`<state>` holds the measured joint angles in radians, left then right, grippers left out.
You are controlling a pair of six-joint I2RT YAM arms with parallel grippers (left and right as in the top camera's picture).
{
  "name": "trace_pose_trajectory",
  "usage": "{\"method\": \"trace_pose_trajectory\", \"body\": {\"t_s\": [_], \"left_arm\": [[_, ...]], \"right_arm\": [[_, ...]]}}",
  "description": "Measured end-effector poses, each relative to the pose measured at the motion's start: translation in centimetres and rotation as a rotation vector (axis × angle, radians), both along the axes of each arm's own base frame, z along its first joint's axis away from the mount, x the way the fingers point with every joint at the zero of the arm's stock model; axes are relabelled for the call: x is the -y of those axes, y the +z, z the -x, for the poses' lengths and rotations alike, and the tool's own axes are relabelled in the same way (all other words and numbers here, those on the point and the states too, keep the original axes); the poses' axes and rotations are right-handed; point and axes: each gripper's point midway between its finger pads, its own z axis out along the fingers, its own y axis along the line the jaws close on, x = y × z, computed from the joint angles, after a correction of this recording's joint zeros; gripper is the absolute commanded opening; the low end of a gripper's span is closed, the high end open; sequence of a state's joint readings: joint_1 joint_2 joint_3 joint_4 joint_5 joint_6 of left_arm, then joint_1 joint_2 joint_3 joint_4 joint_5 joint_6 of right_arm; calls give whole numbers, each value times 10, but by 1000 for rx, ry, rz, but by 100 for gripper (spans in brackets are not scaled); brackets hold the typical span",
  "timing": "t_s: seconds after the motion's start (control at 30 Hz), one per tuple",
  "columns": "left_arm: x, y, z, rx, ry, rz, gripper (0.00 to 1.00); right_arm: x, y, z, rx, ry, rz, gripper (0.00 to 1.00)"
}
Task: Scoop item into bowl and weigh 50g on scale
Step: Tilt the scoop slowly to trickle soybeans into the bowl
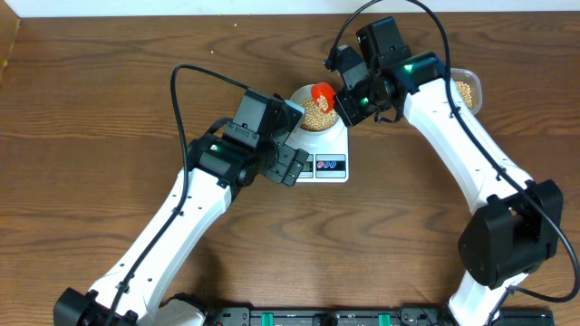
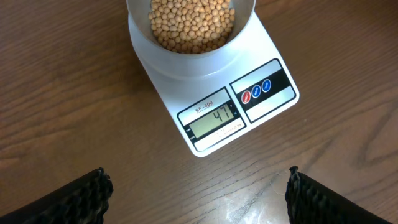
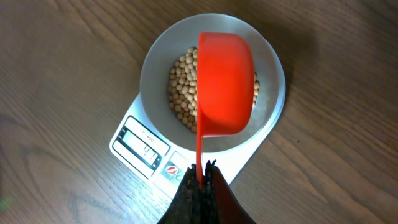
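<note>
The pale bowl sits on the white scale and holds a heap of beige beans. The scale's screen reads 47. My right gripper is shut on the handle of an orange scoop, held over the bowl and tipped on its side above the beans. My left gripper is open and empty, raised just left of the scale, near its screen. The bowl and beans show at the top of the left wrist view.
A clear plastic tub with more beans stands at the back right, partly behind the right arm. The wooden table spreads to the left and front. The scale's coloured buttons face the left gripper.
</note>
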<state>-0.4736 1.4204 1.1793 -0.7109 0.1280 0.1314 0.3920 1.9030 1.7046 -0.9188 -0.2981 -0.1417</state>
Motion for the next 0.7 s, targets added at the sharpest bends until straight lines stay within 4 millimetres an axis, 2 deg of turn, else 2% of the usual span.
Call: {"method": "trace_pose_trajectory", "body": {"t_s": [0.3,0.7], "left_arm": [[0,0,0,0,0,0,92],[0,0,0,0,0,0,92]], "right_arm": [[-1,4,1,-24,8,-61,1],[17,11,-6,-66,-20,-168,1]]}}
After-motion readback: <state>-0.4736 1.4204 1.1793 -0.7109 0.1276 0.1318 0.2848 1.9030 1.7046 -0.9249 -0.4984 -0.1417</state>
